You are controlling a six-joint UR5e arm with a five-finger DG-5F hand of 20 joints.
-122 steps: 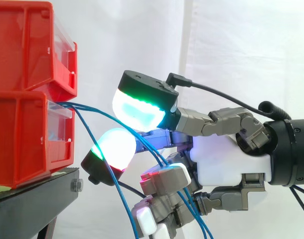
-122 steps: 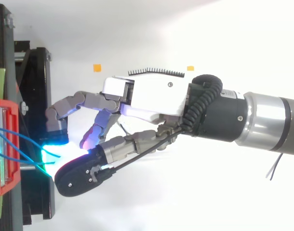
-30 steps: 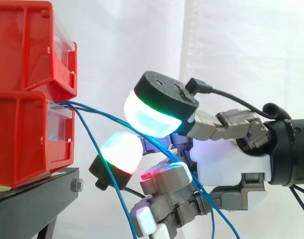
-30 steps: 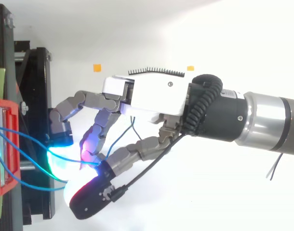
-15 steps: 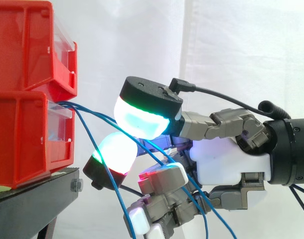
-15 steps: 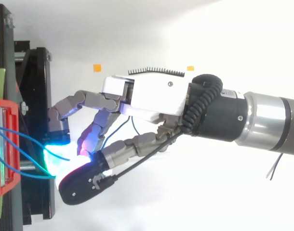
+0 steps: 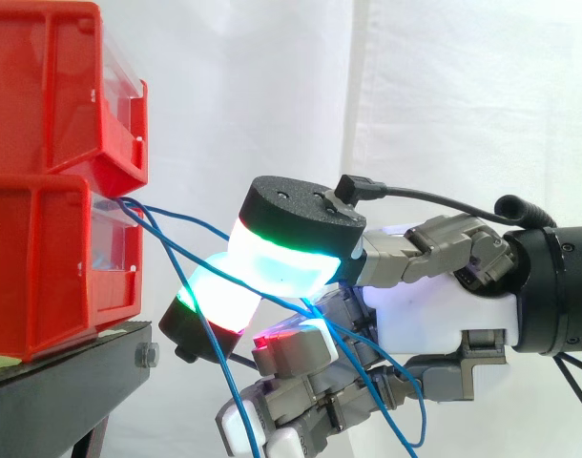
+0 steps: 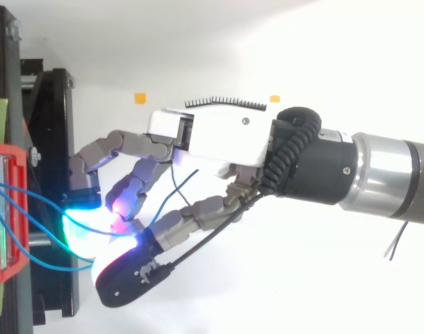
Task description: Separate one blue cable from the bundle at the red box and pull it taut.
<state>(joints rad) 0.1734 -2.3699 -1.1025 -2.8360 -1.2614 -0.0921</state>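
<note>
Several thin blue cables (image 7: 176,224) come out of the lower red bin (image 7: 43,258) and run right into my hand (image 7: 434,305). My thumb pad (image 7: 281,262) presses down against a glowing fingertip pad (image 7: 215,296), and one blue cable runs between them in a fairly straight line from the bin. The other cables sag below and loop through my curled lower fingers (image 7: 301,353). From above, the hand (image 8: 212,139) reaches left toward the bin (image 8: 3,209), with blue cables (image 8: 38,209) fanning from the bin to the pinch.
A second red bin (image 7: 52,86) is stacked on the lower one, both on a black stand (image 7: 62,382). A white curtain hangs behind. Two small orange markers (image 8: 140,98) lie on the white floor beyond the hand.
The thumb pad has come down onto the fingertip pad, closing the gap around a blue cable. The lower fingers have curled further left, and one slack cable now loops back to the right of them.
</note>
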